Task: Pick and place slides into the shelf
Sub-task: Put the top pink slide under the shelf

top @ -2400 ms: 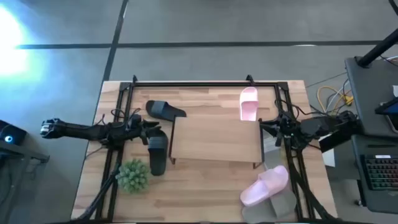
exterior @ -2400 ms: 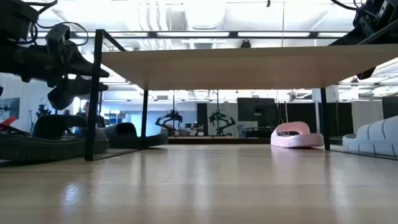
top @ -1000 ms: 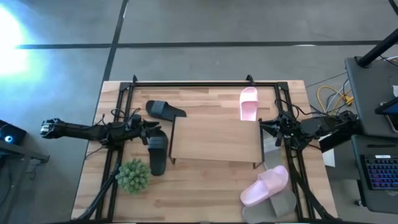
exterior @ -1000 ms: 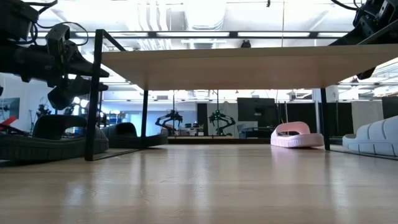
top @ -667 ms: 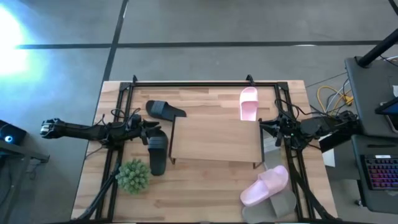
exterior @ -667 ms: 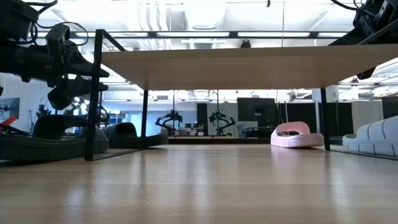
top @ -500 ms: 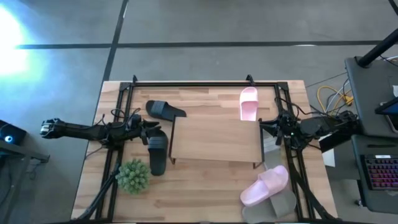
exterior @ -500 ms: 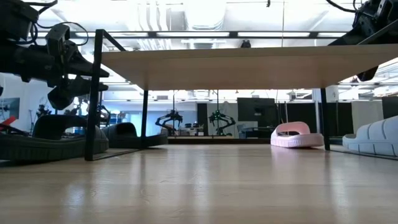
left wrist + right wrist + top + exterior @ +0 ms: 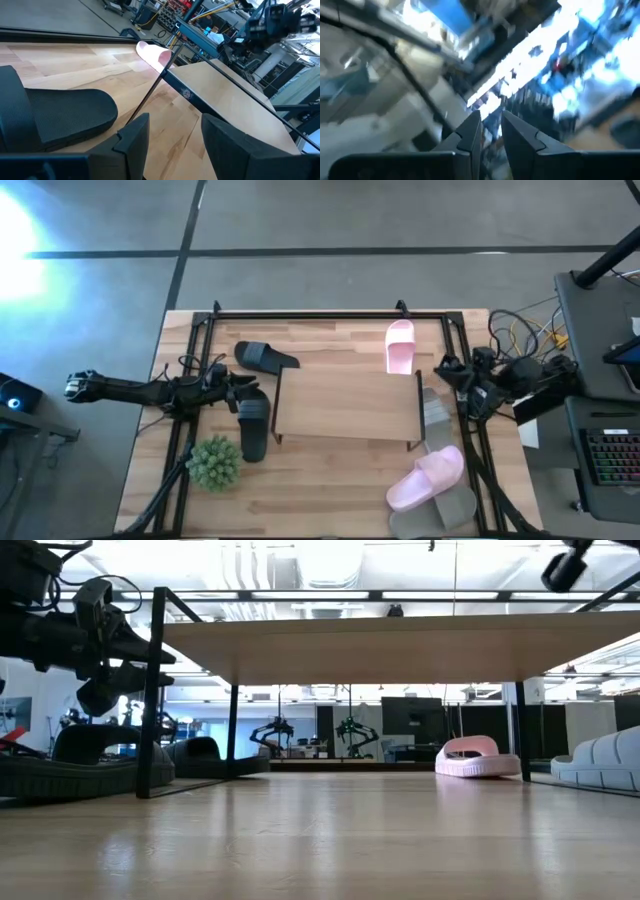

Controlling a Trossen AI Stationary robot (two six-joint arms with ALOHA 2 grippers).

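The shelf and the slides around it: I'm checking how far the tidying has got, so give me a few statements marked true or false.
1. The shelf has nothing on its plywood top. True.
2. Both pink slides lie side by side at the table's near edge. False: one pink slide lies beyond the shelf's far right corner, the other pink slide near the front right.
3. The left gripper is open, holding nothing. True.
4. The small green plant sits on the right side of the table. False: it sits front left, beside a black slide.
5. The second black slide is on top of the shelf. False: it lies on the table, off the shelf's far left corner.
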